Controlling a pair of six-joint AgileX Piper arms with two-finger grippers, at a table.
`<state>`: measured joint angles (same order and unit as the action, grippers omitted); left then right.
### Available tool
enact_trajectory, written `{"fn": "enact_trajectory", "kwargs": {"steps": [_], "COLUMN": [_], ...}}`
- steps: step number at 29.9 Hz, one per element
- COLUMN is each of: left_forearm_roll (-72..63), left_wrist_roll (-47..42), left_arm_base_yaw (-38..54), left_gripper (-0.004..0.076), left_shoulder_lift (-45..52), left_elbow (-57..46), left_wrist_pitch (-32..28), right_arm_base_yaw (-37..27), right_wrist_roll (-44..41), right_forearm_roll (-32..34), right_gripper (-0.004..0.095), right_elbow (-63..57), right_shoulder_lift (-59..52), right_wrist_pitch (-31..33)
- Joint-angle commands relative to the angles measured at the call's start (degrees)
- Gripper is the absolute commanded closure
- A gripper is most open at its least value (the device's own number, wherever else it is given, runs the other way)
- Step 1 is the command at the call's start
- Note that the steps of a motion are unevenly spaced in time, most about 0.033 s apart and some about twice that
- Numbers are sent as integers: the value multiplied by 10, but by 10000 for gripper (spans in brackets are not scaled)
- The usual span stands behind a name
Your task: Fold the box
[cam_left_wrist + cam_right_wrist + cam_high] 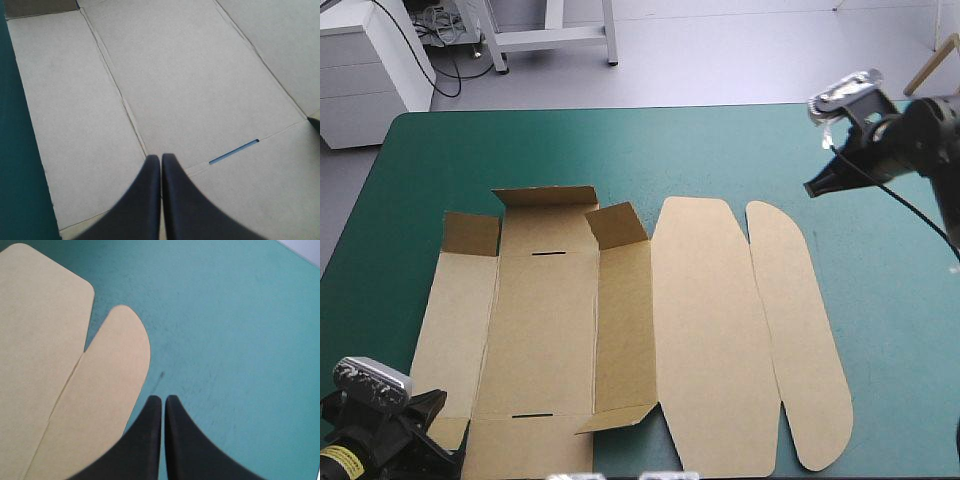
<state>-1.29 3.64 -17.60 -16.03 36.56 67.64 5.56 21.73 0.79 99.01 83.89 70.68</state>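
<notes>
The brown box (pixel 620 330) lies spread out on the teal-green cover, mostly flat, with small flaps raised at its far left corner and beside the middle panel. Two rounded lid panels (pixel 790 340) lie flat on its right. My left gripper (pixel 425 425) sits at the box's near left corner, shut and holding nothing; in its wrist view the fingertips (pixel 161 157) hover over the flat board (pixel 200 85) near a slot (pixel 234 151). My right gripper (pixel 817 187) hangs shut above the cover past the far right of the box; its wrist view shows its tip (pixel 163 399) beside the rounded panel (pixel 107 390).
A white cabinet (pixel 370 60) and a table frame (pixel 555 35) stand on the floor beyond the far edge. Bare teal-green cover (pixel 890 330) extends to the right of the box and along the far side.
</notes>
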Motion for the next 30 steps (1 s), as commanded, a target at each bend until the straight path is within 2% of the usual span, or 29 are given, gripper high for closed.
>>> {"fn": "enact_trajectory", "kwargs": {"steps": [1,7,19,24,30], "left_forearm_roll": [-4,-4,-4,-4,-5], "left_wrist_roll": [-8,-8,-8,-8,6], "left_arm_base_yaw": [0,0,0,0,0], "left_gripper": [734,734,734,734,734], "left_shoulder_lift": [-9,-9,-15,-49,-102], "left_elbow": [18,18,18,18,18], "left_wrist_pitch": [-30,-30,-28,-16,-37], "right_arm_base_yaw": [-45,-80,-80,-80,-80], "right_wrist_roll": [-64,-68,-79,-83,-81], "right_forearm_roll": [-16,-27,-43,-52,-90], "right_gripper": [915,927,927,927,927], "right_elbow": [-74,-232,-509,-575,-611], "right_shoulder_lift": [-99,-252,-476,-539,-557], "right_wrist_pitch": [-17,-17,-36,-78,-88]}}
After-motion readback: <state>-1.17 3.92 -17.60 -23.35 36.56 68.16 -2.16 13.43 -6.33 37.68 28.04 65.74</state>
